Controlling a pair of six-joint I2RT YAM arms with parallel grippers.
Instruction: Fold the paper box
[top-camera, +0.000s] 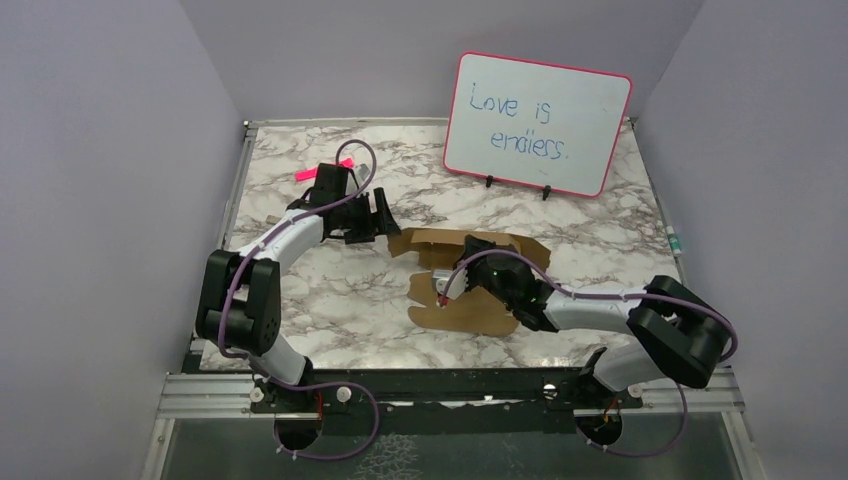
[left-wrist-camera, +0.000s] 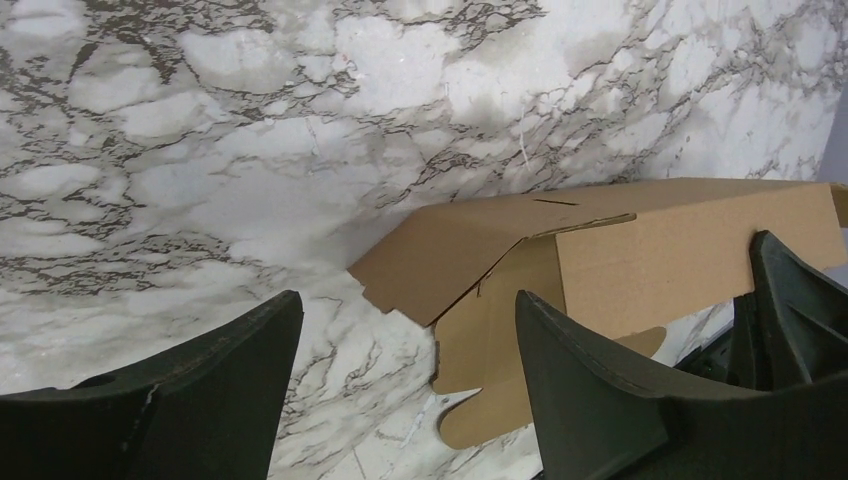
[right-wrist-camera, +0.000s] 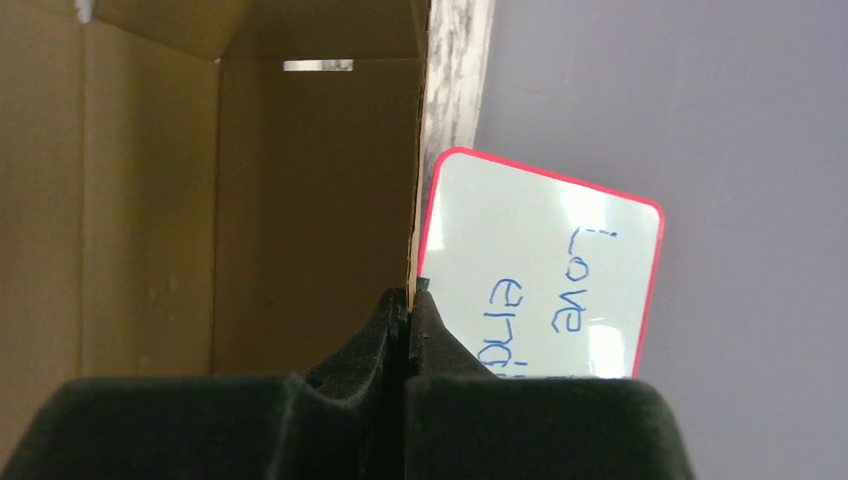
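Observation:
The paper box (top-camera: 470, 305) is brown cardboard, partly raised, lying in the middle of the marble table. My right gripper (top-camera: 468, 258) reaches into it from the right. In the right wrist view this gripper (right-wrist-camera: 409, 297) is shut on the thin edge of an upright box wall (right-wrist-camera: 300, 200). My left gripper (top-camera: 388, 225) hovers at the box's far-left corner. Seen from the left wrist, the left gripper (left-wrist-camera: 407, 297) stands open with nothing between its fingers (left-wrist-camera: 590, 390). The box's flap and folded side (left-wrist-camera: 620, 240) lie just ahead and to the right of it.
A pink-rimmed whiteboard (top-camera: 538, 125) with blue writing stands at the back right, also in the right wrist view as the whiteboard (right-wrist-camera: 540, 260). A pink marker (top-camera: 320, 172) lies behind the left arm. Lilac walls close in the table on three sides.

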